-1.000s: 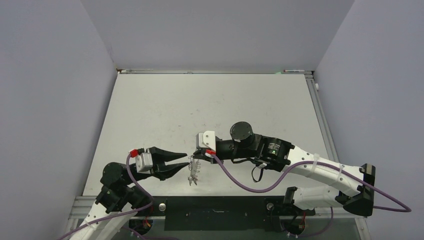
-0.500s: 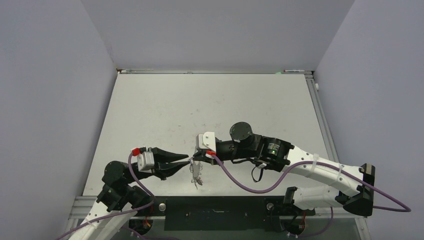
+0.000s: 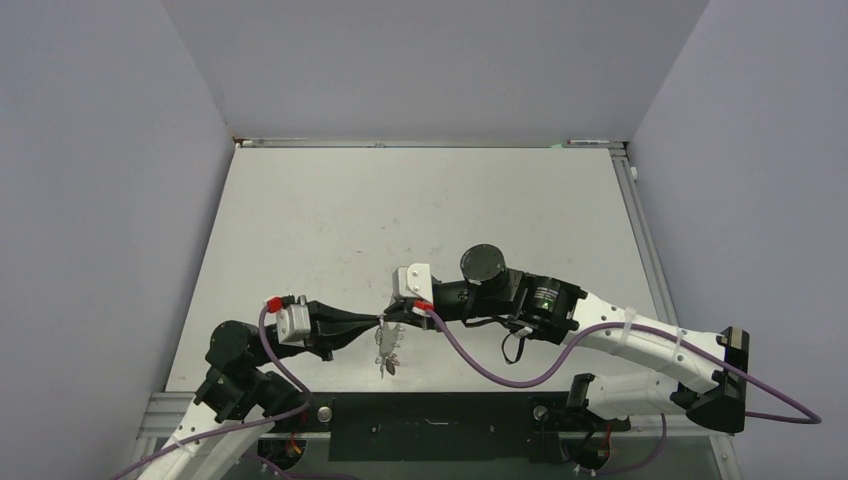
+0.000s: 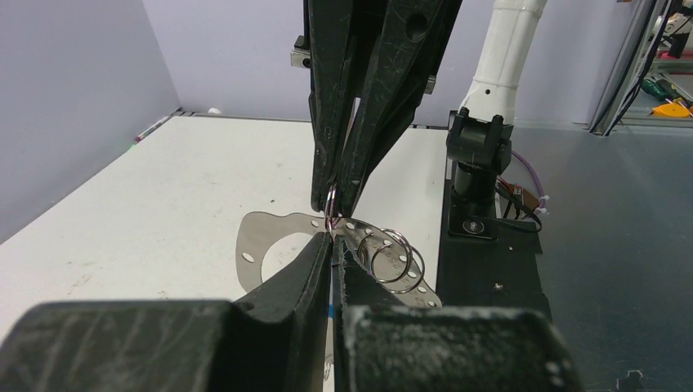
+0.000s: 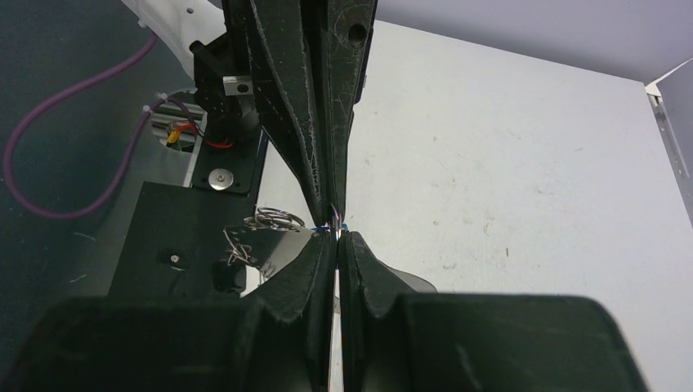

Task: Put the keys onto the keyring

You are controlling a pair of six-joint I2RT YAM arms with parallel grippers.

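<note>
2 closed grippers meet tip to tip at the keyring [image 4: 266, 237]. The right gripper [image 4: 333, 196] pinches a split ring [image 4: 330, 216] on the keyring's rim, and the left gripper [image 4: 331, 243] clamps that same split ring. Opposed pulls could yank the keyring free. I cannot make out the keys.

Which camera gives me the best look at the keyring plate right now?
Left wrist: the flat grey metal keyring plate shows its face, wide hole and wire split rings. Top external shows only a small sliver; right wrist catches just a shiny part.
</note>
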